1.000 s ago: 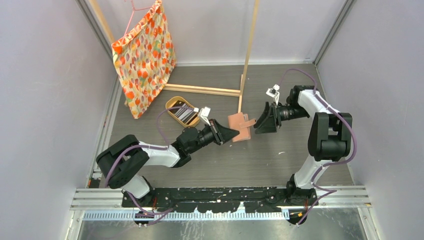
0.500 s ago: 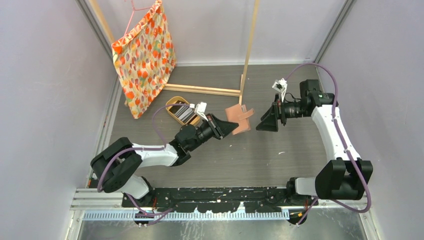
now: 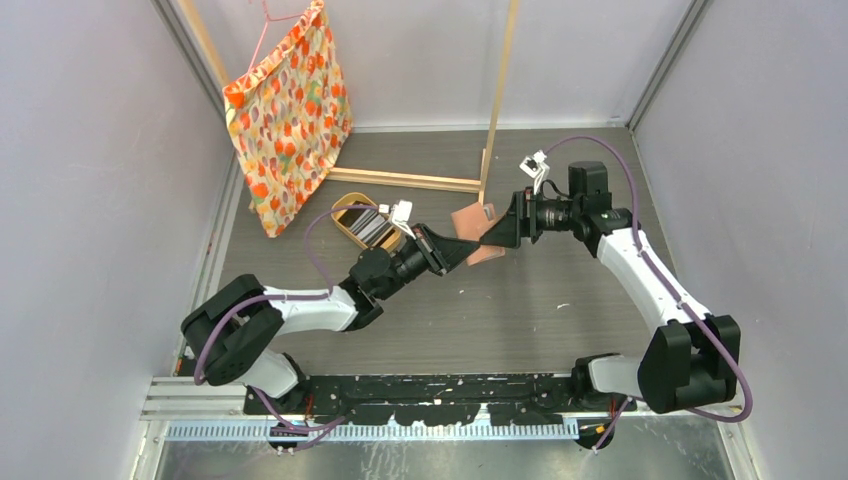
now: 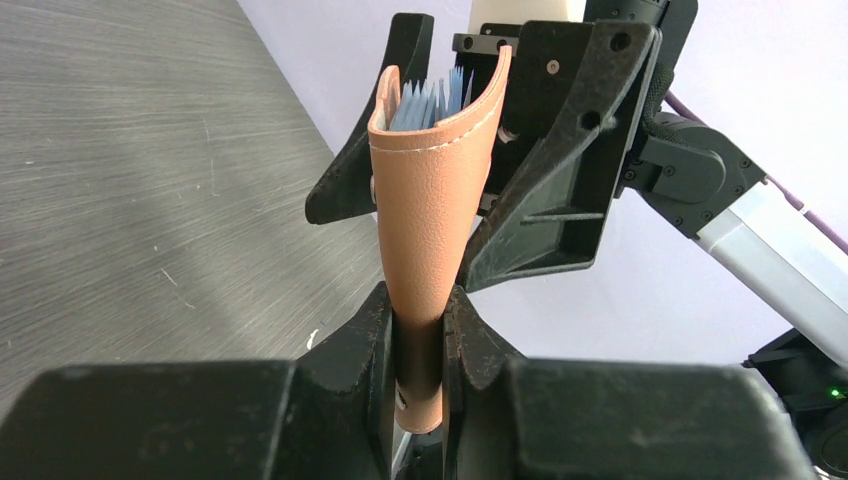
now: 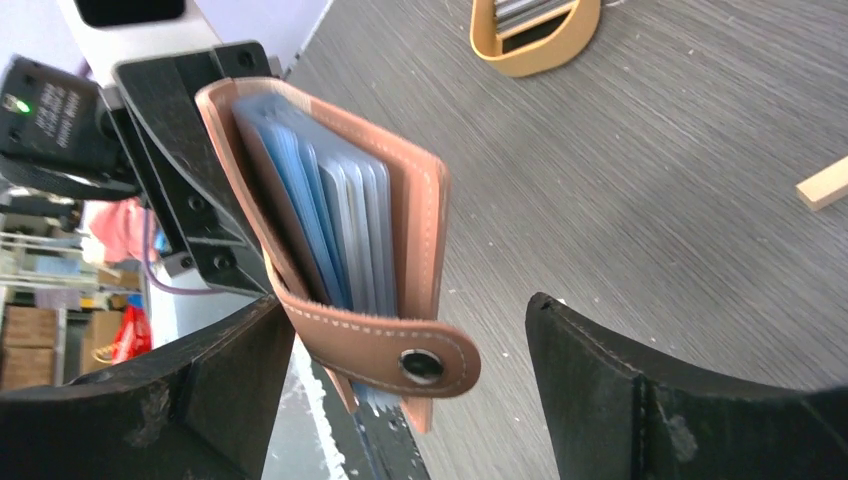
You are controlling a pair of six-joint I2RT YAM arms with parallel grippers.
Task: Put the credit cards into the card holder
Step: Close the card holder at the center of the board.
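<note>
Right tool has closed in on the card holder, jaws wide, nothing gripped.
Left tool is clenched on the holder's fold, holding it up off the counter, just right of the oval tray. A second ago the right tool sat slightly to the right; now it straddles the holder's free edge, likely to spread it open. Right wrist view shows the snap tab and clear pockets; left wrist view shows the leather back and the pocket tops. The top and right wrist views show the credit cards, still in the tray.
</note>
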